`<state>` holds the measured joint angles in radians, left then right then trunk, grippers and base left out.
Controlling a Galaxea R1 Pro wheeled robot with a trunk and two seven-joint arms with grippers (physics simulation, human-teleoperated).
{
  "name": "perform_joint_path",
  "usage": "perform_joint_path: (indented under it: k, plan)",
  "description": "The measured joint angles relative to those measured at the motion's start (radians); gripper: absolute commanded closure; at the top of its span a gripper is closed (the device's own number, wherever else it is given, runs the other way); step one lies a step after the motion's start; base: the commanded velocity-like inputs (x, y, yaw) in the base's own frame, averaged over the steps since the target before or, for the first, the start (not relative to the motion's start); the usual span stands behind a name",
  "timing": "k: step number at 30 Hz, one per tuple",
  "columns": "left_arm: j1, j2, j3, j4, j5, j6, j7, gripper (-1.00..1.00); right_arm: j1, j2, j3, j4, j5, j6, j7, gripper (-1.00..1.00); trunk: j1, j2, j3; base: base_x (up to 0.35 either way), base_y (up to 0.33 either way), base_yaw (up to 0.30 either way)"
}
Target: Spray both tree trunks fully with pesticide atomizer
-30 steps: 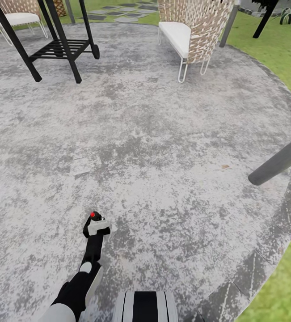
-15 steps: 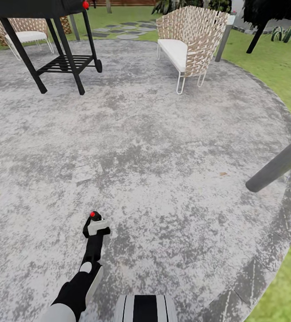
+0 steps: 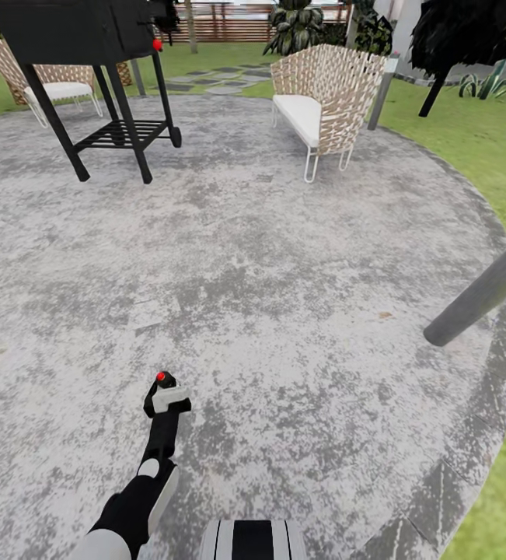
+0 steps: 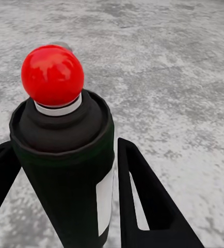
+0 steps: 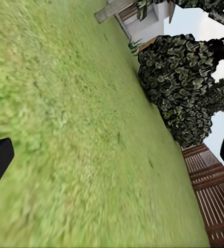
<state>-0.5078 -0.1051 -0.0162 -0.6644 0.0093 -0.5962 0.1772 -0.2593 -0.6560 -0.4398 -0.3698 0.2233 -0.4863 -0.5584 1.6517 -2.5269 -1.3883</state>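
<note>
Gripping the atomizer (image 4: 65, 155) between its two black fingers (image 4: 143, 201), the left gripper (image 3: 163, 404) pinches the dark bottle on both sides, holding it upright over the patio (image 3: 268, 264). The red ball on the atomizer's top shows large in the left wrist view, sitting on a pale collar above the black cap, with a pale strip down the bottle's side. From the head camera the same red dot tops the dark spray head (image 3: 167, 398) at the end of the left arm (image 3: 140, 498), which reaches forward from the lower edge, just left of the robot's striped trunk (image 3: 253, 540).

The right gripper (image 5: 112, 155) stands spread wide, its two dark fingertips at opposite edges of the right wrist view with nothing between them, looking out over lawn (image 5: 65, 134) toward a dark leafy bush (image 5: 187, 88) and a slatted brown fence (image 5: 212, 196).

Around the robot lies the round mottled grey patio. Far ahead stands a black grill cart (image 3: 89, 47) on wheels, a woven chair (image 3: 322, 93) with a white cushion to its right, and another woven chair (image 3: 47, 78) behind the cart. A grey pole (image 3: 482, 292) leans in at the right edge. Grass rings the paving.
</note>
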Motion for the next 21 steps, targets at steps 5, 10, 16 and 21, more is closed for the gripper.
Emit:
perform_joint_path:
  k: [5, 10, 16, 21]
  plan:
    - [0.0, 0.003, 0.007, 0.008, -0.001, 0.0, 0.0, 1.0, 0.0, 0.0, 0.0, -0.001, 0.001, 0.0, -0.005, -1.0, -0.002, 0.001, 0.019, 0.0, 0.0, 0.0]
    - [0.0, 0.002, 0.012, 0.01, -0.001, 0.001, 0.0, 1.0, 0.0, 0.001, 0.001, -0.001, -0.001, 0.0, -0.007, -1.0, -0.004, 0.002, 0.039, 0.0, 0.0, 0.0]
    - [0.0, 0.001, 0.01, 0.021, -0.002, 0.001, -0.001, 1.0, 0.0, 0.001, 0.001, -0.001, -0.001, 0.0, -0.008, -1.0, -0.007, 0.004, 0.062, 0.0, 0.0, 0.0]
    - [0.0, 0.0, 0.007, 0.028, -0.001, 0.002, -0.001, 1.0, 0.0, 0.001, 0.001, -0.001, -0.001, 0.0, -0.007, -1.0, -0.009, 0.005, 0.081, 0.0, 0.0, 0.0]
